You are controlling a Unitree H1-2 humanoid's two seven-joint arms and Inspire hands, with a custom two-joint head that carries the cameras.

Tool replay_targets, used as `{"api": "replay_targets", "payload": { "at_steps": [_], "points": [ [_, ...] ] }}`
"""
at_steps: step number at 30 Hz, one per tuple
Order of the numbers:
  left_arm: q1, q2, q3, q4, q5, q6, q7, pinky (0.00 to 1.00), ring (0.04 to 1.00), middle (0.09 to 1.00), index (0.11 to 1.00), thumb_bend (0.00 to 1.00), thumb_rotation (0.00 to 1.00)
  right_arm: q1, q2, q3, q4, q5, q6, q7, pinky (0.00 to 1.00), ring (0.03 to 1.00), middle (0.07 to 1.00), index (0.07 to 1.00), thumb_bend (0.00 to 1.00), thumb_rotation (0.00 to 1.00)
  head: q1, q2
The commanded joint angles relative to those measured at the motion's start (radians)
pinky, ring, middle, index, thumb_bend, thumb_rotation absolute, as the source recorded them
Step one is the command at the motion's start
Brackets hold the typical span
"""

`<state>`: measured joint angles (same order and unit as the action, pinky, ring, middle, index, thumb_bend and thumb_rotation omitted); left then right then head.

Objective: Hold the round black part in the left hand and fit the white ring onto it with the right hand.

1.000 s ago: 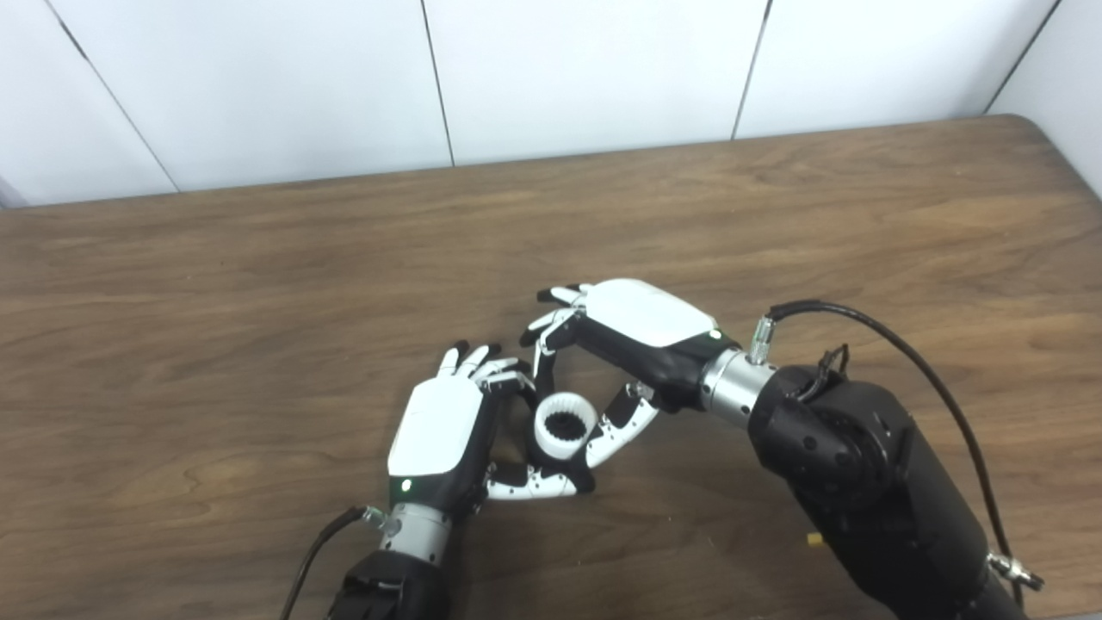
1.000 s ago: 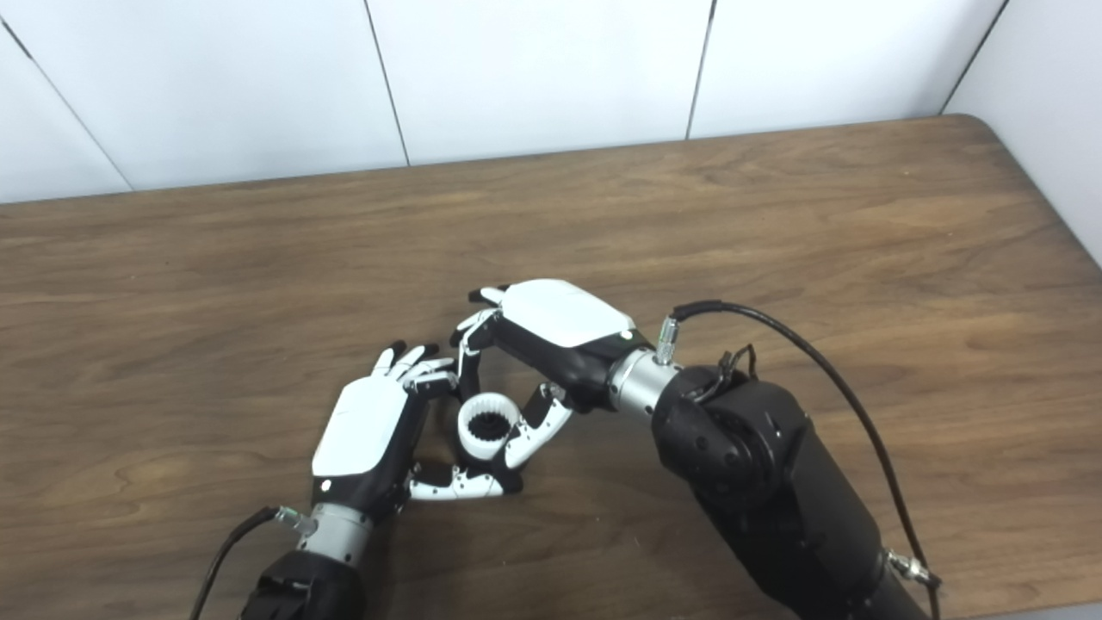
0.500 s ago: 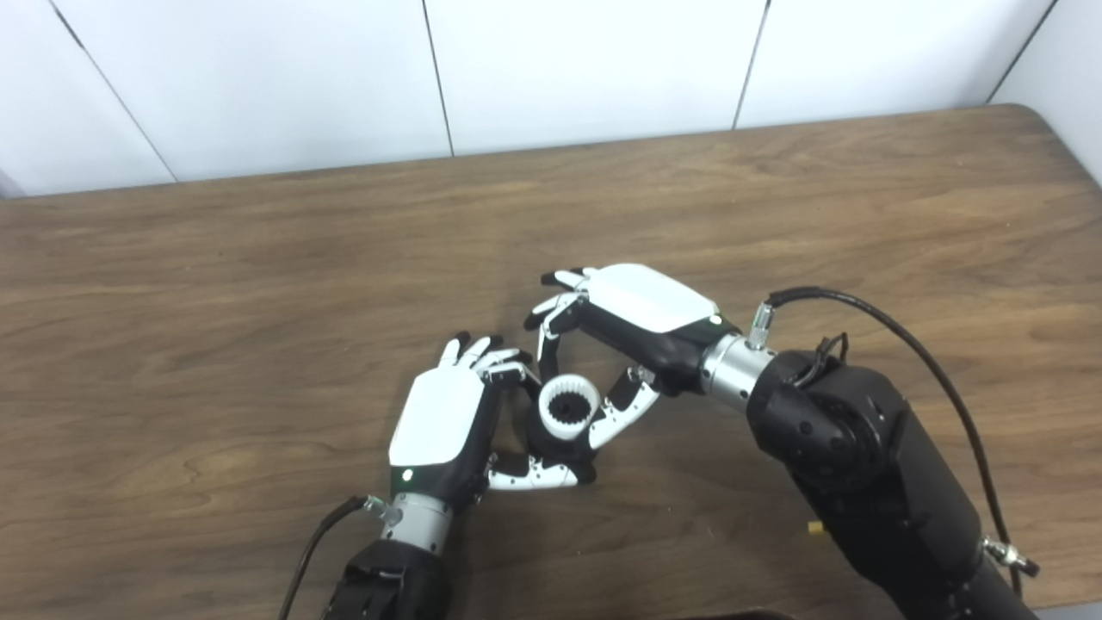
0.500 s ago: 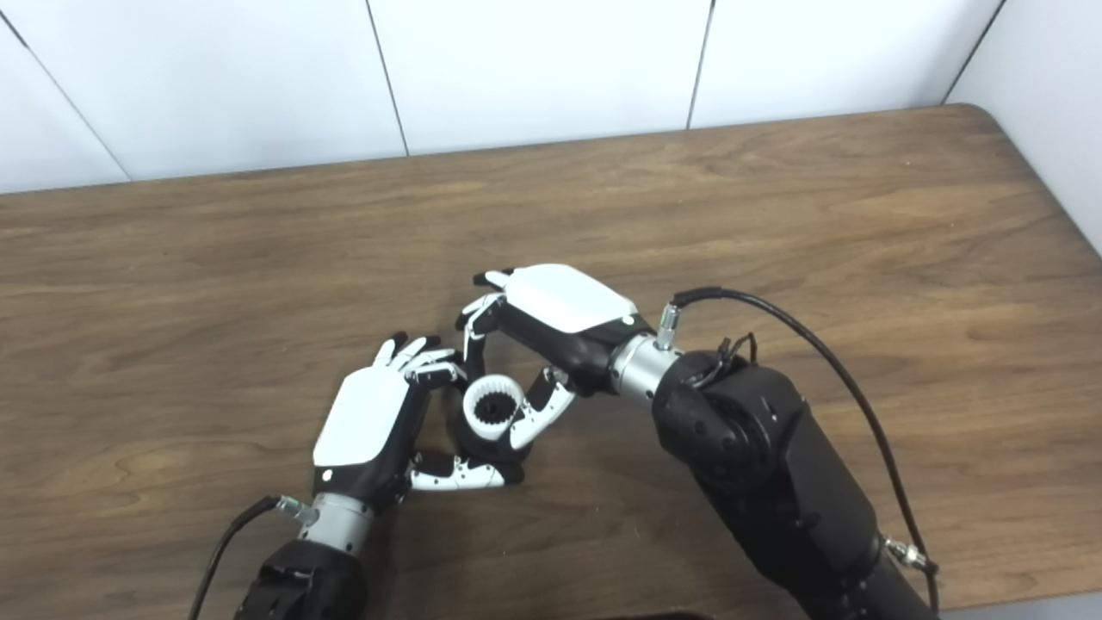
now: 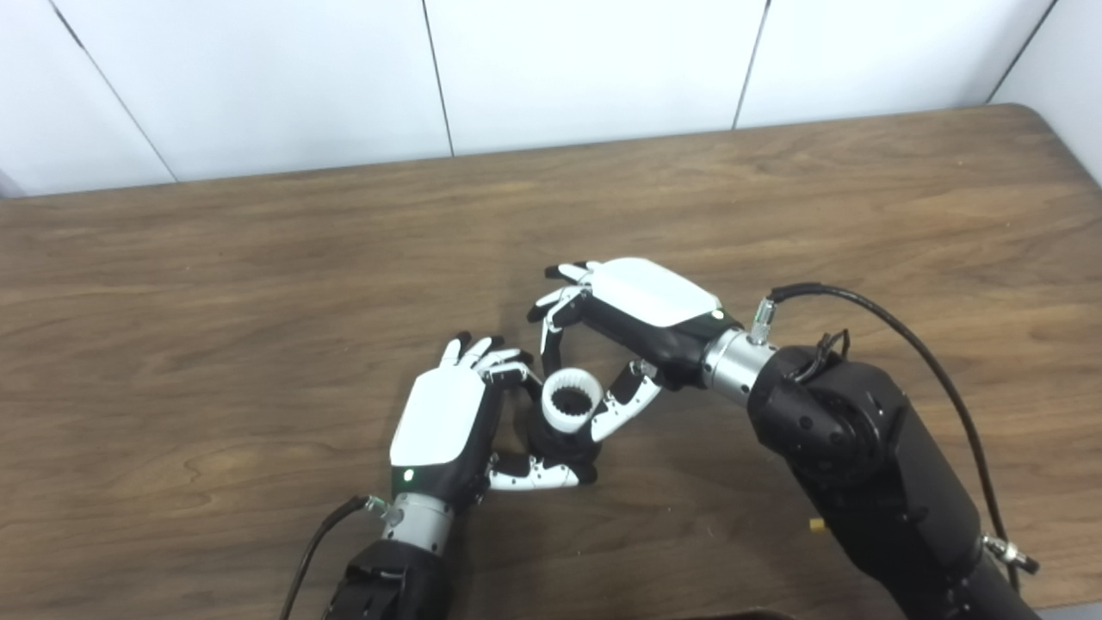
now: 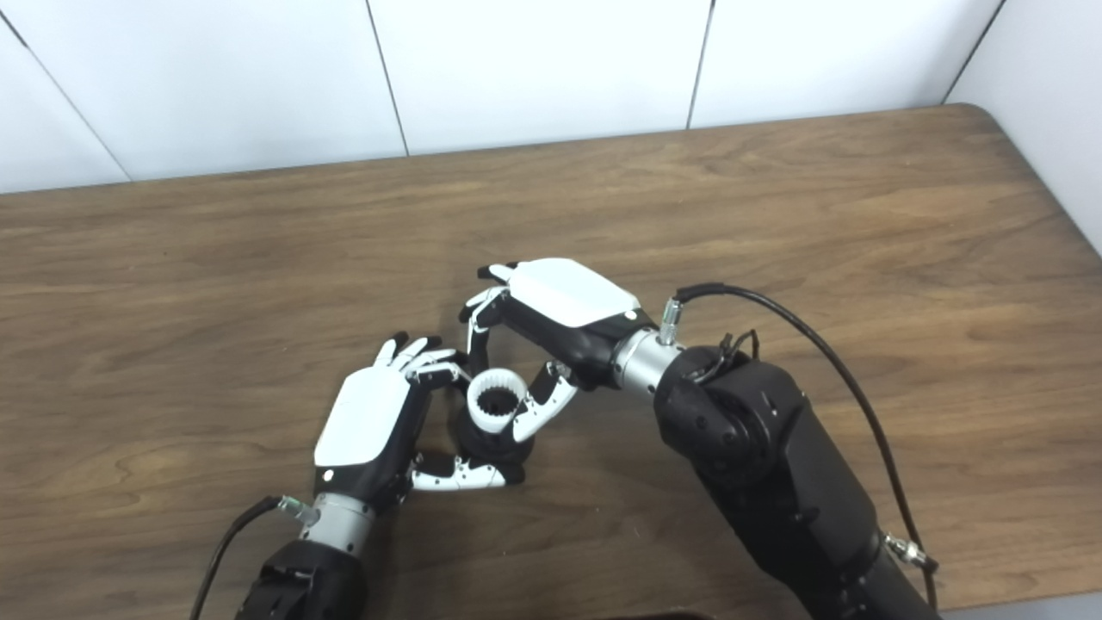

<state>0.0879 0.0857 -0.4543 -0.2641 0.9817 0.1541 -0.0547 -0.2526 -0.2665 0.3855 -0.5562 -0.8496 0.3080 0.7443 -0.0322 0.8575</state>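
**White toothed ring held over round black part, both hands at table centre**

The left hand (image 5: pixel 443 422) sits low over the wooden table (image 5: pixel 258 258), white back plate facing up, arm entering from the bottom edge. Its fingers (image 5: pixel 486 366) curl around the far side of the round black part (image 5: pixel 564 443), and its thumb (image 5: pixel 534 474) lies along the near side, touching the part's base. The part is gripped between thumb and fingers; only its dark side wall shows below the ring.

The white ring (image 5: pixel 572 399) has inner teeth around a dark bore. It stands directly on top of the black part, opening facing up and tilted slightly toward the camera. Whether it is fully seated on the part or only resting against its top cannot be told.

The right hand (image 6: pixel 560 310) reaches in from the right, wrist raised, back plate facing up and tilted. It pinches the ring: its thumb (image 5: pixel 624 409) presses the ring's right side, and one finger (image 5: pixel 549 344) comes down to the ring's far rim. The remaining fingers are curled above, clear of the ring.

A black cable (image 5: pixel 904 336) loops from the right wrist over the right forearm. A second cable (image 5: pixel 314 547) leaves the left wrist toward the bottom edge. White wall panels (image 5: pixel 585 69) stand behind the table
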Motion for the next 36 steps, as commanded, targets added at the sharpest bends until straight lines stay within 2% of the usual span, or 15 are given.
{"api": "replay_targets", "payload": {
  "at_steps": [1,36],
  "points": [
    [-0.001,-0.009,-0.017,-0.023,0.011,-0.002,-0.023,1.0,0.915,0.788,0.484,0.52,0.06,-0.031,-0.001,-0.008,-0.014,-0.003,-0.024,-0.019,1.0,0.969,0.822,0.483,0.52,0.13,0.0,0.001],
    [-0.012,-0.019,-0.022,-0.017,0.021,0.007,-0.024,1.0,0.916,0.79,0.484,0.52,0.06,-0.02,-0.014,-0.001,0.0,0.003,-0.029,-0.011,1.0,0.962,0.829,0.483,0.52,0.13,0.008,0.006]
  ]
}}
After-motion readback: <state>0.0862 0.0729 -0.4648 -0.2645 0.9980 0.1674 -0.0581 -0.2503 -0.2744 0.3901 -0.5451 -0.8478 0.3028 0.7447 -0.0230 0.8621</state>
